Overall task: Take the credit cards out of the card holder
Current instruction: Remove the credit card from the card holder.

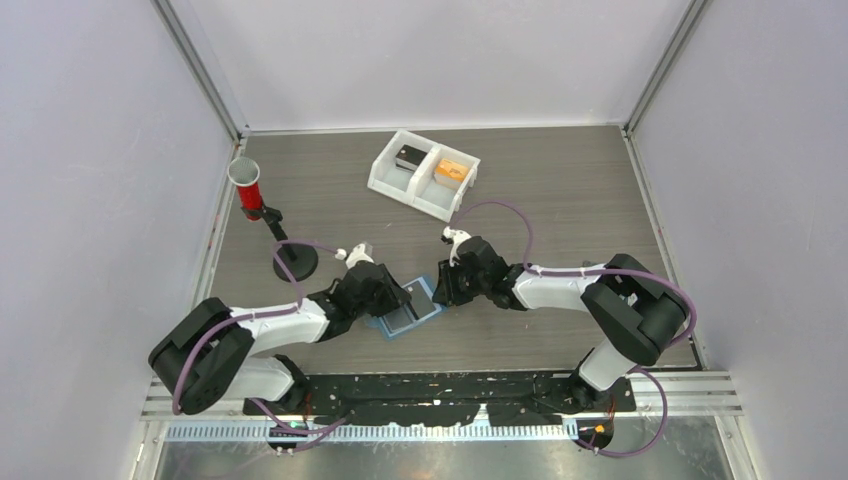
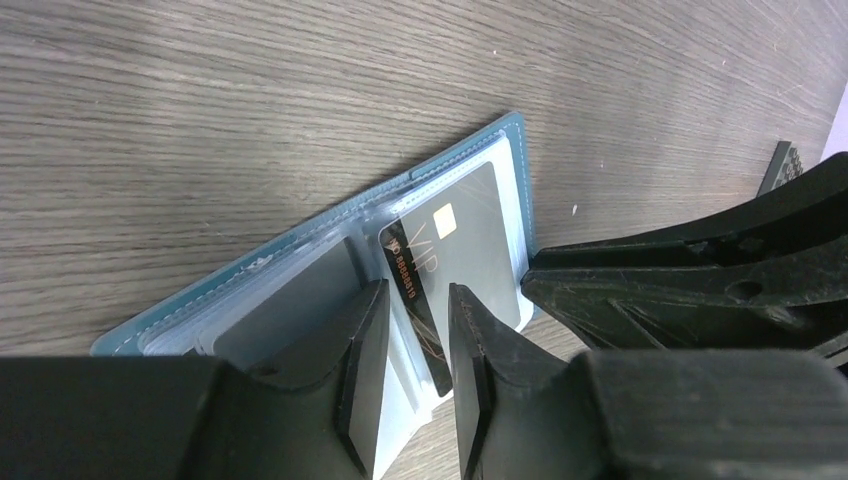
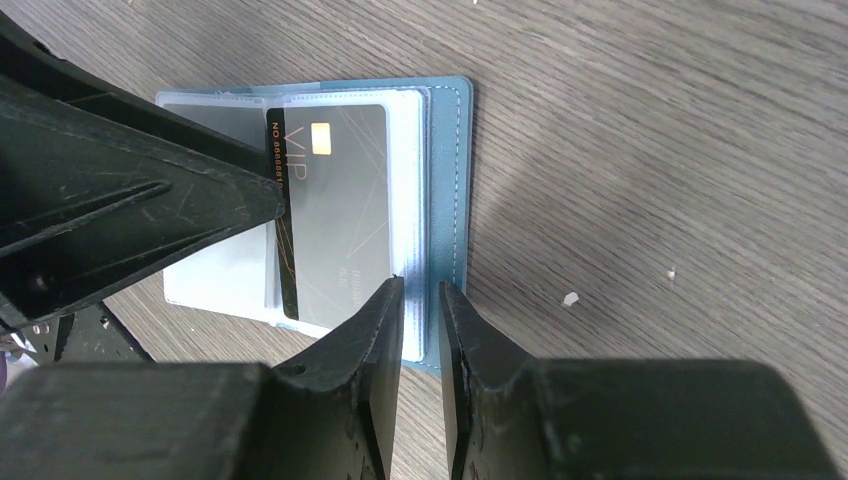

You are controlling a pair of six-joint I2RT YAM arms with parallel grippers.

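While open, card holder (image 1: 408, 312) lengthwise diagonal.

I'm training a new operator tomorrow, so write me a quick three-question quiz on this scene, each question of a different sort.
1. True or false: the card holder lies open, with its sleeves facing up.
2. Which letters are printed on the grey card? A) VIP B) ATM C) PIN
3. Fill in the blank: the white tray at the far side has ___ compartments.

Key: 1 true; 2 A; 3 two.
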